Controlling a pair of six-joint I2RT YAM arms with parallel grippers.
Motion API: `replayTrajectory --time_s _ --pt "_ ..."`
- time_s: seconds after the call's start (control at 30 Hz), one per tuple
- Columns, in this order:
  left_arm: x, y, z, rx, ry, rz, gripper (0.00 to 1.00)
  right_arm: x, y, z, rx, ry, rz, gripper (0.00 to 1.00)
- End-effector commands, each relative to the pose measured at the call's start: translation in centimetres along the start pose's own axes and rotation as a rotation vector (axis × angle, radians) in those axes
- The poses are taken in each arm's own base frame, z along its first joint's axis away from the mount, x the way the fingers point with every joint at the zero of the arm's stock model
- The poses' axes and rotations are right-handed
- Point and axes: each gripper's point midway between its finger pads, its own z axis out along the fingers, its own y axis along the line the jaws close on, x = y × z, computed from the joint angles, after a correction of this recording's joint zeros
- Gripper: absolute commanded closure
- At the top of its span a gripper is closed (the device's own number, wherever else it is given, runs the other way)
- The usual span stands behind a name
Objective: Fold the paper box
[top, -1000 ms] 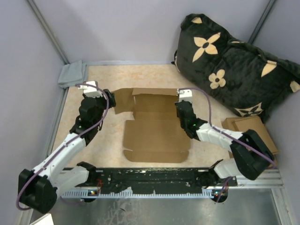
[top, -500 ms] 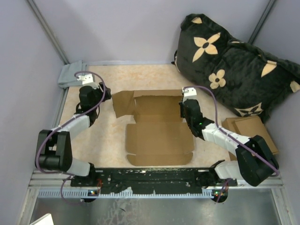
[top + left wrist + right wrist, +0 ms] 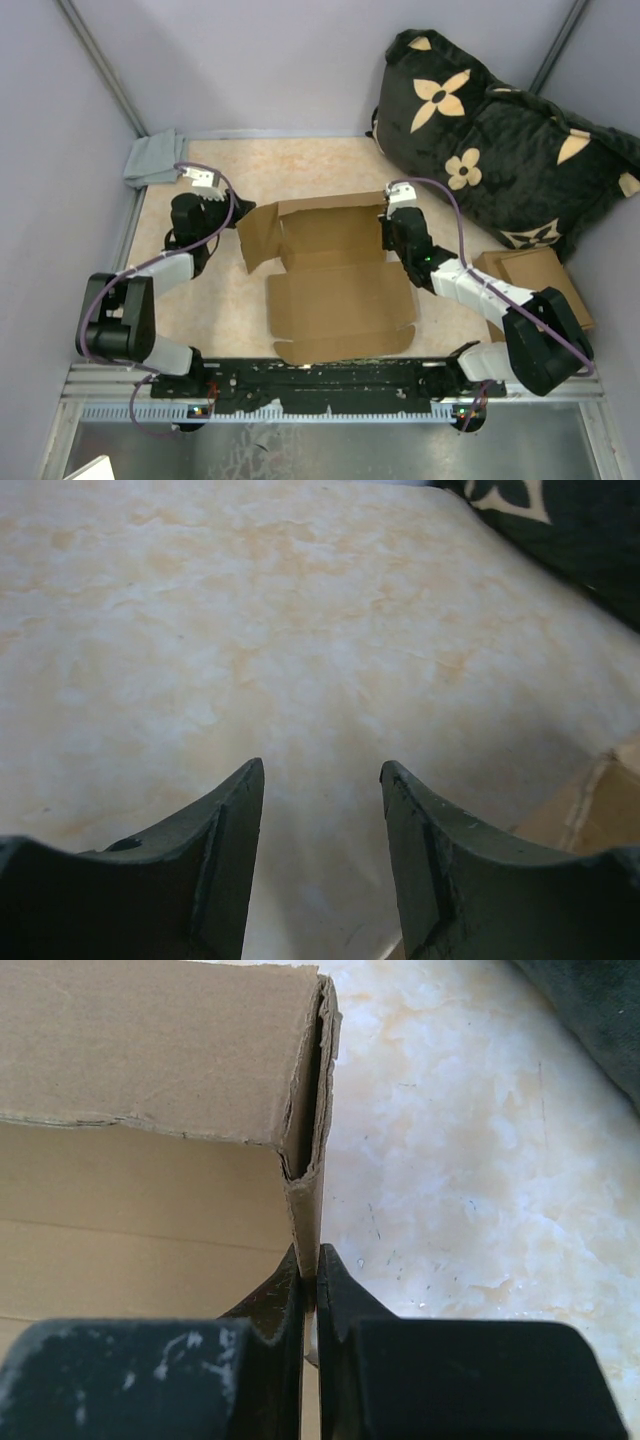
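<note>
While the box (image 3: pixel 335 285) sits in the middle of the top view, its back wall stands raised and its front panel lies flat toward the bottom of the frame. The right gripper (image 3: pixel 310 1278) is clamped on the doubled cardboard edge at the box's upper-right corner. The left gripper (image 3: pixel 322 780), at centre-left just beside the box's left flap, has its jaws apart with only bare table (image 3: pixel 300 630) between them. A pillow (image 3: pixel 490 130) fills the upper right.

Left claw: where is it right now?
Top view, left side: the left claw hovers beside the raised left flap of the paper box, jaws apart and empty, with the grey cloth in the far corner behind it.
</note>
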Motion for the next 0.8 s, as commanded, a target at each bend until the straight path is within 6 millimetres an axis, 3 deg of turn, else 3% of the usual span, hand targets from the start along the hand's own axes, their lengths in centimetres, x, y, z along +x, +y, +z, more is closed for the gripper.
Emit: replayTrajectory --time_s 0.0,0.13,0.33,0.47,0.57,0.77 --pt "-1.4 -4.5 -1.6 0.184 0.013 0.016 0.44 -1.2 0.8 0.2 -0.037 0.015 0.019 1.00" --pt "-0.6 -6.1 -3.0 0.159 0.094 0.033 0.45 -1.5 1.0 0.2 -0.044 0.018 0.020 1.00" --pt "2.7 -8.3 -5.2 0.105 0.211 0.005 0.43 -1.7 0.9 0.1 -0.039 0.022 0.015 1.00" --pt "5.4 -8.0 -6.5 0.054 0.293 -0.097 0.47 -1.7 1.1 0.1 -0.045 0.026 0.023 1.00" --pt "6.9 -6.7 -7.7 -0.036 0.335 -0.130 0.50 -1.4 1.0 0.1 -0.041 0.036 0.026 1.00" --pt "6.8 -6.2 -9.5 -0.084 0.294 -0.178 0.49 -1.2 0.4 0.4 0.007 0.052 0.045 1.00"
